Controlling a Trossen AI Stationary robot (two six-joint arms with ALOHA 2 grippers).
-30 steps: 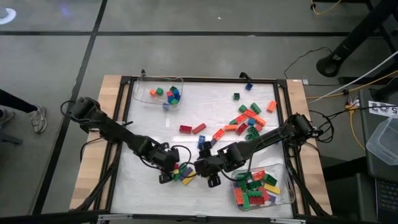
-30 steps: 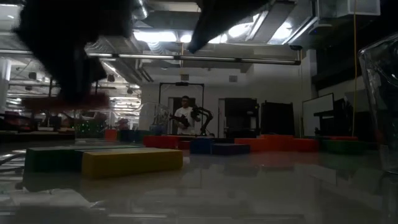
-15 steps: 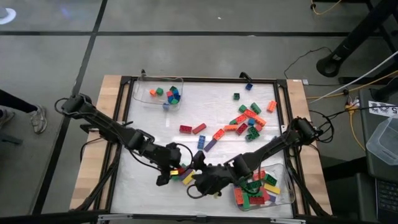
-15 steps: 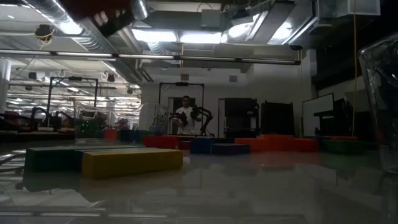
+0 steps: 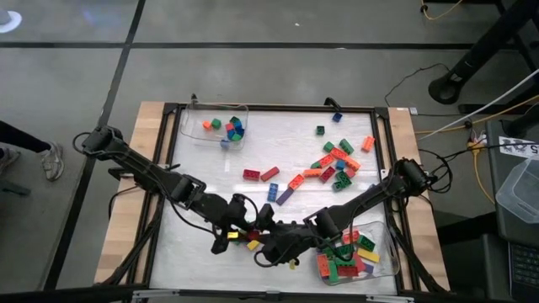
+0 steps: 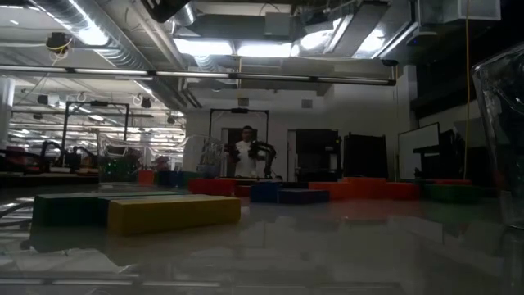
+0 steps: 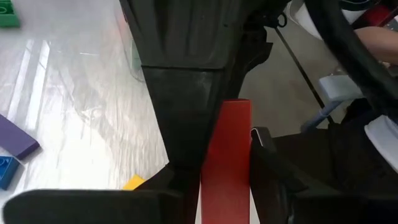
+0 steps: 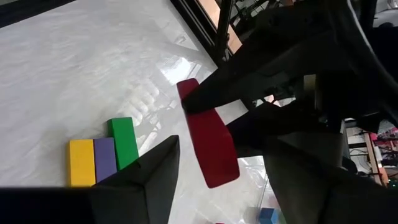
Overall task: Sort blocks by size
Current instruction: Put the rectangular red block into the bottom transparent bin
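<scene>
A long red block hangs in the air over the table's near middle, with my left gripper shut on it. My right gripper faces it, open; its two fingers stand on either side of one end of the block with a gap on each side. Below them a yellow, a purple and a green block lie side by side on the white tabletop. More loose blocks lie scattered at the far right. My left gripper pinches the red block between its two fingers, on its long sides. The fingers cross the block and hold it partway along, with an end sticking out on each side. One end sticks out toward my right gripper. The block is lifted clear of the table.
A clear tray at the far left holds a few short blocks. A second clear tray at the near right holds several long ones. A black frame edges the table. In the low view a yellow block and a green block lie close by.
My left gripper has risen from the cluster of blocks with the red block, lifting it clear of the table, and has tipped toward level. My right gripper has moved toward the near edge and up, rolled, and come to face the red block.
</scene>
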